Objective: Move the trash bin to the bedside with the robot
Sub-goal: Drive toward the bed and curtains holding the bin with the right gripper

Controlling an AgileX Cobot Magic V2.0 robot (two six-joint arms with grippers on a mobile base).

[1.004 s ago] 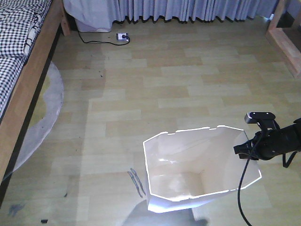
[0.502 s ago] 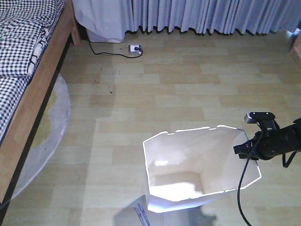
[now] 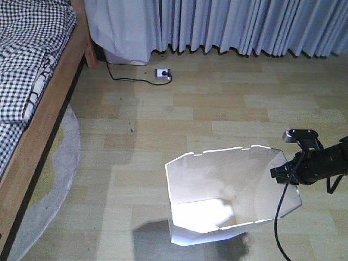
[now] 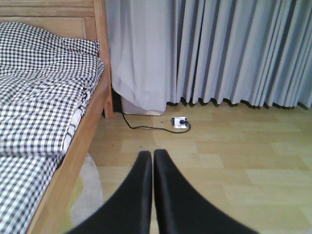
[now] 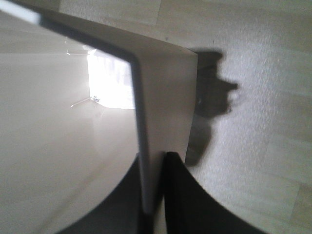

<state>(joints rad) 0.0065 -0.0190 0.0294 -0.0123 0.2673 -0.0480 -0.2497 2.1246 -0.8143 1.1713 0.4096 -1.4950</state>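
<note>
Trash bin (image 3: 201, 179), pinched in right gripper (image 3: 279, 173): thin white plastic, smooth, faintly glossy. Gripper matt black. Floor (image 3: 217, 109) beneath: wood-grain planks.

The wooden plank floor (image 3: 217, 114) carries a white power strip (image 3: 162, 73) with its black cable (image 3: 130, 79) near the curtains (image 3: 244, 27). A grey rug (image 3: 62, 163) lies partly under the bed (image 3: 41, 125).

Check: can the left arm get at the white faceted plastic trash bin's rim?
Probably, but not yet: nothing blocks the unheld rim of the trash bin, yet the left gripper is shut, pointing at floor beside the wooden-framed checked bed.
</note>
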